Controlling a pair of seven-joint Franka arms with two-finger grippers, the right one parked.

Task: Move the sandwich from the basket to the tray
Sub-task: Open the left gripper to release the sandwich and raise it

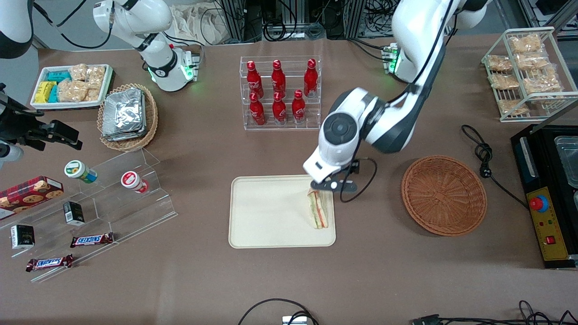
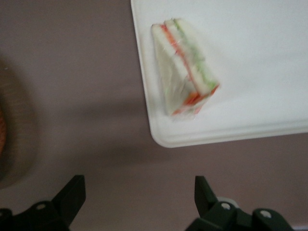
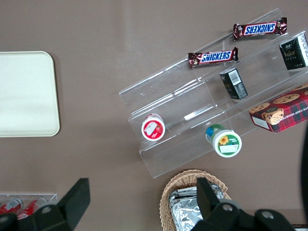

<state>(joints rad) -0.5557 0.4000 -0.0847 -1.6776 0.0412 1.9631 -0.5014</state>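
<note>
Now sandwich (image 1: pixel 319 210) on tray (image 1: pixel 266 216), open-fingered gripper (image 1: pixel 333 184) above

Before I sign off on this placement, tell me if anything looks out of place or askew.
Nothing is spilled or damaged. The sandwich lies on the tray, though tight against the edge nearest the basket, not centred. The basket holds nothing. The tool hangs open above the table beside the tray's corner, holding nothing.

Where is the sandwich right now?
The sandwich lies on the cream tray, near the tray edge closest to the orange-brown basket. The open gripper is just above it, not touching.
</note>
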